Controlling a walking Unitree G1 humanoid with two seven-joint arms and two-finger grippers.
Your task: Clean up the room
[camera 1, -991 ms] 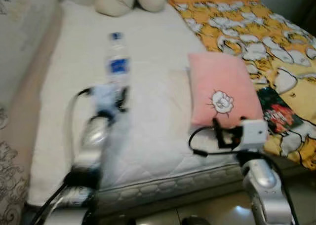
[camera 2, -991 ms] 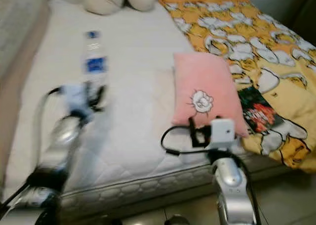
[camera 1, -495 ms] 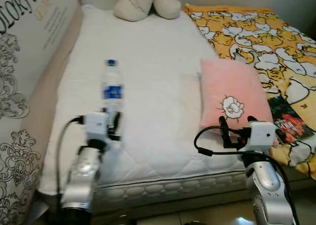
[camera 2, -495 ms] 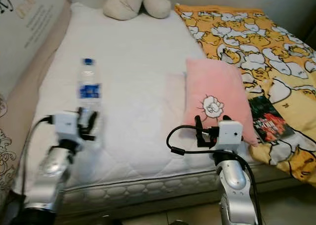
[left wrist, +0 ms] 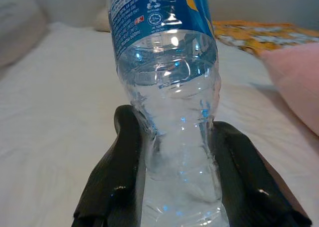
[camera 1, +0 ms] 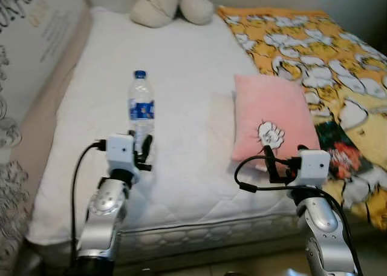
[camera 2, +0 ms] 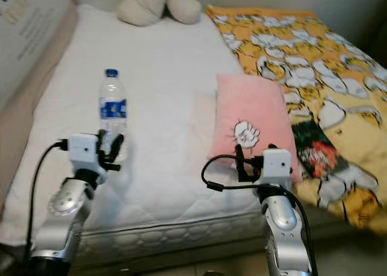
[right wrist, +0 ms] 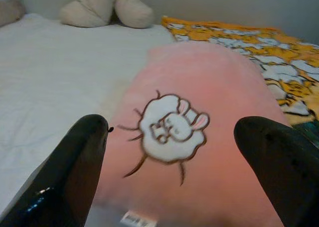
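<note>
A clear water bottle point(camera 1: 141, 109) with a blue cap and label is held upright above the white mattress point(camera 1: 181, 64). My left gripper point(camera 1: 140, 147) is shut on the bottle's lower part. In the left wrist view both black fingers point(left wrist: 127, 152) press against the sides of the bottle point(left wrist: 169, 87). A pink pillow point(camera 1: 272, 115) with a white cartoon figure lies right of the middle. My right gripper point(camera 1: 283, 158) hovers at the pillow's near end. It stands wide open with nothing between its fingers point(right wrist: 84, 152), and the pillow point(right wrist: 199, 87) lies just beyond them.
A cream plush toy point(camera 1: 172, 3) sits at the head of the bed. A yellow patterned blanket point(camera 1: 314, 46) covers the right side, with a dark book point(camera 1: 338, 152) lying on it by the pillow. A printed panel point(camera 1: 24, 40) runs along the left. The mattress's front edge point(camera 1: 181, 233) is close below.
The whole picture has swung and steadied, so the camera moved. The left gripper stays at the bottle's base and the right gripper stays at the pillow's near end.
</note>
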